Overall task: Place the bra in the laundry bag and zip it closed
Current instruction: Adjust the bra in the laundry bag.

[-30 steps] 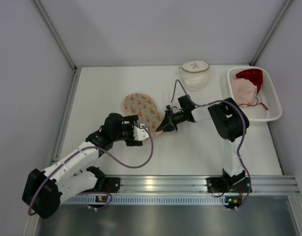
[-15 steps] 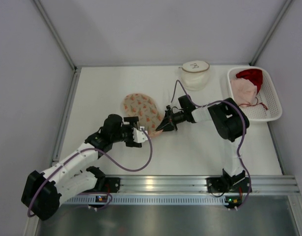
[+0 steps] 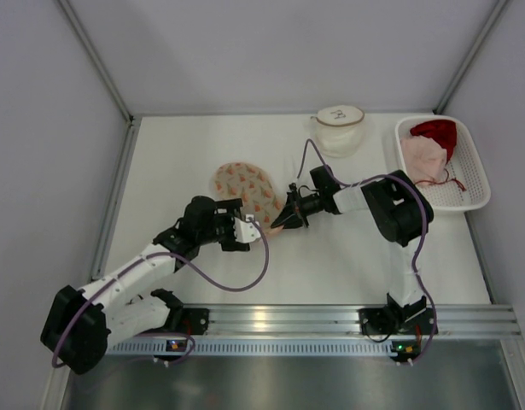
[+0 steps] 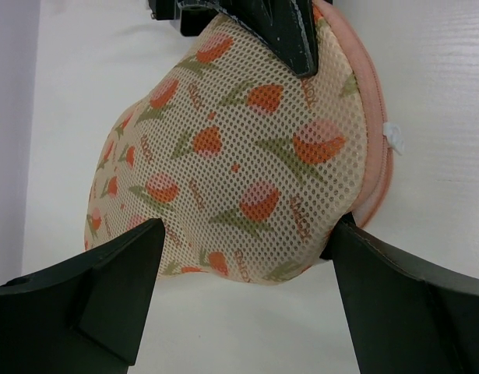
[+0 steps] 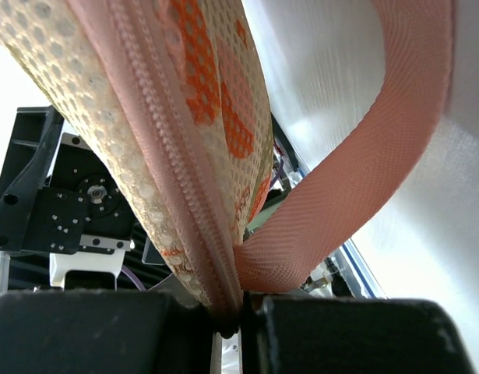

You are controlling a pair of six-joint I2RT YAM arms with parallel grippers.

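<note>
The laundry bag (image 3: 243, 188) is a round mesh pouch with orange tulips and a pink zip edge, lying mid-table. In the left wrist view the bag (image 4: 239, 156) bulges into a dome, with a white zip pull (image 4: 395, 140) on its right rim. The bra is hidden. My left gripper (image 3: 247, 230) is open at the bag's near edge, and its fingers (image 4: 107, 288) stand on either side of the bag's near bulge. My right gripper (image 3: 283, 220) is shut on the bag's rim, pinching the zip seam (image 5: 177, 179) beside a pink strap loop (image 5: 364, 156).
A white basket (image 3: 477, 175) at the far right holds red and pink garments. A second, white round pouch (image 3: 337, 128) sits at the back centre. The metal rail (image 3: 330, 320) with both arm bases runs along the near edge.
My left gripper has edged a little to the right and toward the bag, staying open. The right gripper and the bag have not moved.
</note>
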